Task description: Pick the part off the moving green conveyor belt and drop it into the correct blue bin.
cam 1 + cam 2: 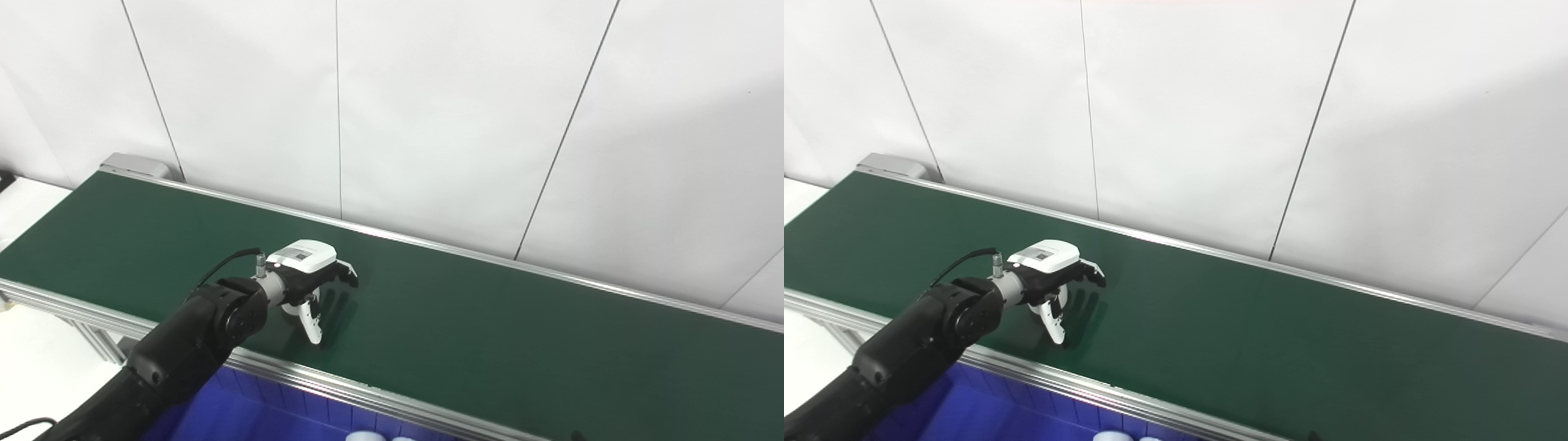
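The fingers (pixel 346 274) of the left hand (pixel 306 275) are spread apart and curl downward over the green belt (pixel 490 318), with the thumb (pixel 311 323) reaching down toward the belt surface on the near side. They hold nothing; the hand is released and hovers just above the belt. A pale round part can be partly seen at the belt under the hand, behind the thumb. The black left arm (pixel 184 349) comes up from the bottom left corner and crosses the near metal rail (pixel 343 383) of the belt. Below that rail, at the bottom edge, lies a blue bin (pixel 257 416), with two small pale rounded shapes (pixel 376 436) just showing at the picture's edge. Behind the belt stands a white panelled wall (pixel 429 110).
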